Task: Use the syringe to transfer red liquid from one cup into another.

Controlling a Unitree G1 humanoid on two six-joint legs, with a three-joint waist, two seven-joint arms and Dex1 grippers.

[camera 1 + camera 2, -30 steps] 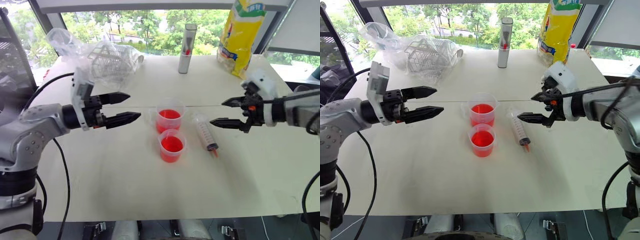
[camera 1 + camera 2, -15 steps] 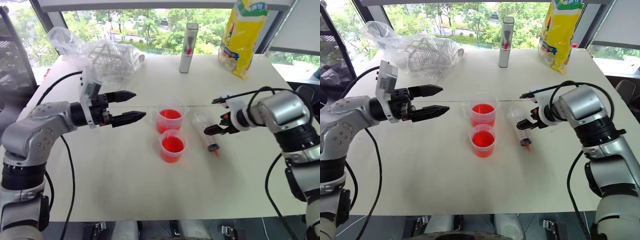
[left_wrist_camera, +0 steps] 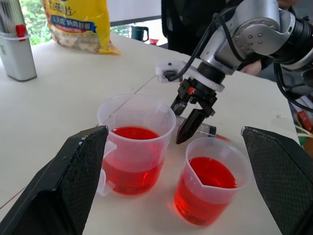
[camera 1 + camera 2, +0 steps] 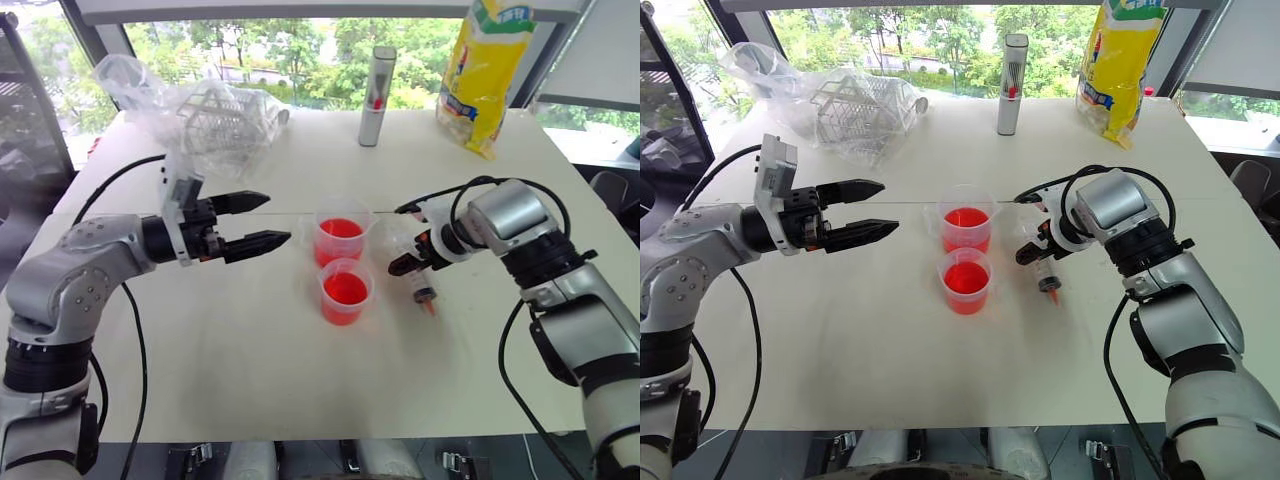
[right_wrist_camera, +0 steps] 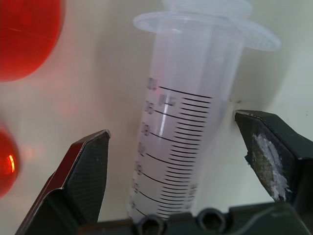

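Clear plastic is showing between the right gripper's (image 5: 168,171) jaws: the syringe (image 5: 183,112) is lying flat on the worktop (image 4: 250,350), just right of the two cups, with its orange tip pointing toward the near edge. A second ago this gripper was hanging well to the right of the syringe, pointing across the worktop; it has since been swinging in and tipping downward, so its black fingers (image 5: 88,166) are now straddling the barrel. The jaws are standing apart, one on each side of the graduations, not yet pressing on the plastic, and as wide as they were before.

Left of the cups, the left gripper (image 4: 255,222) is hovering level, jaws wide apart and holding nothing, pointing at the cups much as it was earlier.

Neither cup has moved. The far cup (image 4: 341,232) is carrying red liquid (image 4: 340,228) in roughly its lower half, and the near cup (image 4: 345,290), touching or almost touching it, is holding red liquid as well. The syringe barrel is looking empty.

Beyond the cups, a grey cylinder (image 4: 376,82) and a yellow bag (image 4: 483,72) are standing at the far edge, with a plastic-wrapped wire basket (image 4: 215,120) to their left.
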